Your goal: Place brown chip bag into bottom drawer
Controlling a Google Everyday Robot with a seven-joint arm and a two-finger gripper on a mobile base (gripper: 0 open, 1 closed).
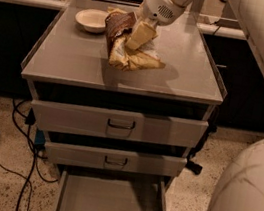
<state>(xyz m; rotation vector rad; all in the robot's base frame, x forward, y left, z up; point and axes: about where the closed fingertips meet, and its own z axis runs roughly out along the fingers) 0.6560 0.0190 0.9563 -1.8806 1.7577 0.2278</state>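
The brown chip bag (122, 41) is crumpled, dark brown at its upper left and tan-yellow along its lower edge. It hangs just over the top of the grey cabinet (177, 80) and casts a shadow there. My gripper (142, 32) comes in from the upper right and is shut on the bag's upper middle. The bottom drawer (110, 202) is pulled open at the foot of the cabinet, and its plain grey inside holds nothing.
A small round cream bowl (92, 19) stands on the cabinet top just left of the bag. The two upper drawers (121, 124) with dark loop handles are shut. Cables (18, 148) lie on the floor at the left. My white arm and body fill the right side.
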